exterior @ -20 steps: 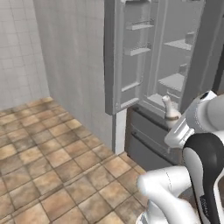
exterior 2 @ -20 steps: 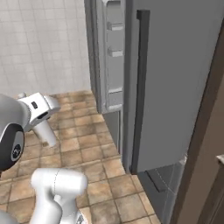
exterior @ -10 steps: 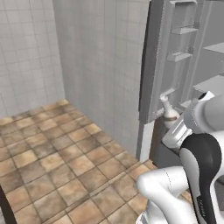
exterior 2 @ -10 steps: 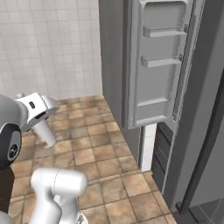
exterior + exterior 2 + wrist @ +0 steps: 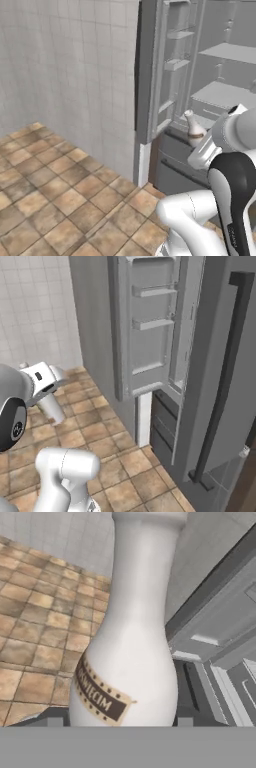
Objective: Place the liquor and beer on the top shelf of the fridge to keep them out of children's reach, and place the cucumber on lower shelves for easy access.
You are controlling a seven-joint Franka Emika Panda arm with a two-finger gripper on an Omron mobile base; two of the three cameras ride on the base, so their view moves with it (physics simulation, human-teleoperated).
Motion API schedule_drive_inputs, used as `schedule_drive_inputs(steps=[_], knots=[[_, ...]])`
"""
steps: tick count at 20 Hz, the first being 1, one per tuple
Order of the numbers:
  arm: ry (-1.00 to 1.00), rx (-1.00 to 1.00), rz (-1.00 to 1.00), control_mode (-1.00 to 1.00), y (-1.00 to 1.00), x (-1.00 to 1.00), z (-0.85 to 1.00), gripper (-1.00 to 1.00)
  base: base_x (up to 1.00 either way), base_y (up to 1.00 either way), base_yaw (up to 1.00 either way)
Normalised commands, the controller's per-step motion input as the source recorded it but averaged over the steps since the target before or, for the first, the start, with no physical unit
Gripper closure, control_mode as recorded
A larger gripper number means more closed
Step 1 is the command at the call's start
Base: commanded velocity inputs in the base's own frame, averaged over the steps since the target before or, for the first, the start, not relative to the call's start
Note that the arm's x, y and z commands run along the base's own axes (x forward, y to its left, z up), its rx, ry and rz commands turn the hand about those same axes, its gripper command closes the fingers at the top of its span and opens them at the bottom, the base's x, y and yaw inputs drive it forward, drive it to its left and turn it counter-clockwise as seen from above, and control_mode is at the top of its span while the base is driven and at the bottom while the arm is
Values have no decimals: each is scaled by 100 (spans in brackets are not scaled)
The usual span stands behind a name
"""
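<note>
The liquor (image 5: 131, 657), a pale whitish bottle with a brown label band, stands upright between my fingers, and my gripper (image 5: 120, 722) is shut on its lower body. In the left base view the liquor (image 5: 195, 131) pokes out beside my forearm, in front of the open fridge (image 5: 210, 75). Inside are light grey shelf panels: the highest one in view (image 5: 232, 52) and a lower shelf (image 5: 220, 92), both above the bottle's height. The beer and the cucumber are out of view.
The fridge's left door (image 5: 156, 70) stands open with small bins on its inner side. Dark grey drawers (image 5: 172, 157) sit under the shelves. The right door (image 5: 235, 371) with its long handle is close. A tiled wall (image 5: 65, 75) and brown floor tiles (image 5: 55, 195) lie to the left.
Both base views have shifted as the base moved; the fridge's open side now shows larger and closer. The liquor stays in my gripper.
</note>
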Motion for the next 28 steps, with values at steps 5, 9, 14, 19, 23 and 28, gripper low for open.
schedule_drive_inputs(steps=[5, 9, 14, 19, 23, 28], knots=[[0, 0, 0, 100, 0, 0, 0, 100, 36, 21, -49], [0, 0, 0, 100, 0, 0, 0, 100, 43, 35, -47], [0, 0, 0, 100, 0, 0, 0, 100, 44, 45, -44], [0, 0, 0, 100, 0, 0, 0, 100, 39, 23, -48], [0, 0, 0, 100, 0, 0, 0, 100, 36, 20, -49], [0, 0, 0, 100, 0, 0, 0, 100, 42, 27, -47]])
